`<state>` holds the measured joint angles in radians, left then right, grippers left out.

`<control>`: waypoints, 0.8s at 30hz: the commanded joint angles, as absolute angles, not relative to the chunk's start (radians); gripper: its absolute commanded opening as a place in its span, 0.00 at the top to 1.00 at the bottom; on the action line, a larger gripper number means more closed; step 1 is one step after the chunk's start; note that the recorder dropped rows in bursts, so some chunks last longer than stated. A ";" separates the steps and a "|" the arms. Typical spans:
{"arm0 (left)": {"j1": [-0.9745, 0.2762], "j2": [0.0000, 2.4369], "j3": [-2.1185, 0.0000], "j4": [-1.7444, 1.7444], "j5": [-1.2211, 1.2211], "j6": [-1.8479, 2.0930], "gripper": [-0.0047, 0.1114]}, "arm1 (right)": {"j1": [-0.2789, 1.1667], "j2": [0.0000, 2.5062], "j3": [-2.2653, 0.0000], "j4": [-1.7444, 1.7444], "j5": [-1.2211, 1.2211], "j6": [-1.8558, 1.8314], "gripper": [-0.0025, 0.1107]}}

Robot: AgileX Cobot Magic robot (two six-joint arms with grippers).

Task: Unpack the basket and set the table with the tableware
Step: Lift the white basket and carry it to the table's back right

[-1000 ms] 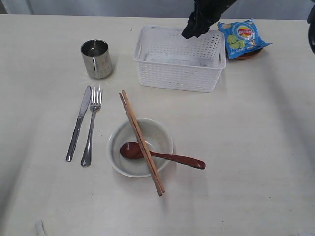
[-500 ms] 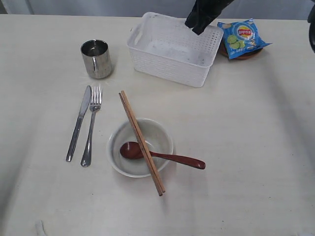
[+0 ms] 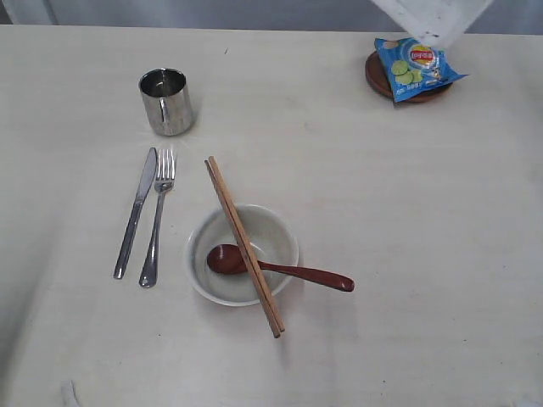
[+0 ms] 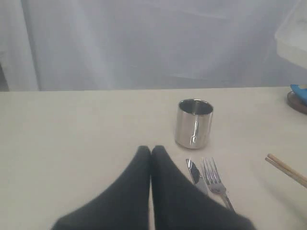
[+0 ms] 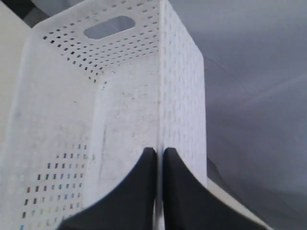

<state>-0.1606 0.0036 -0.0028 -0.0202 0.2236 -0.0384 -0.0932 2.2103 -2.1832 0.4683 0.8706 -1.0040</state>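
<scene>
Right wrist view has the right gripper with its dark fingers pinched shut on one perforated wall of the basket, one finger inside and one outside (the wall's edge runs straight out between them). From that grip the basket stretches away from the fingers, its cut-out handle at the far end.

In the exterior view only a low corner of the basket shows at the top edge, toward the right. It is tilted and held up off the table. Just under that corner lies the bag, resting on the plate.

Well apart to the left sit the bowl with the spoon and chopsticks across it, then the fork, knife and cup. The left gripper is closed on nothing, well away from the cup.

The plate lies below the held basket, so the right arm is the nearer one. The basket probably needs setting down clear of it first.
</scene>
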 commanded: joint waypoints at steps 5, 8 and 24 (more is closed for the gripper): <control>-0.162 0.000 0.000 -0.031 0.213 -0.038 0.96 | -0.339 2.208 -2.095 0.490 0.814 -0.939 0.98; -0.162 0.000 0.000 -0.033 0.213 -0.038 0.96 | -0.406 2.229 -2.062 0.567 0.798 -0.945 0.98; -0.162 0.000 0.000 -0.033 0.213 -0.038 0.96 | -0.431 2.436 -2.056 0.626 0.815 -0.904 0.98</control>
<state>-0.1606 0.0036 -0.0028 -0.0202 0.2236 -0.0384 -0.4354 2.4161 -2.0574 0.6172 0.7969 -0.9120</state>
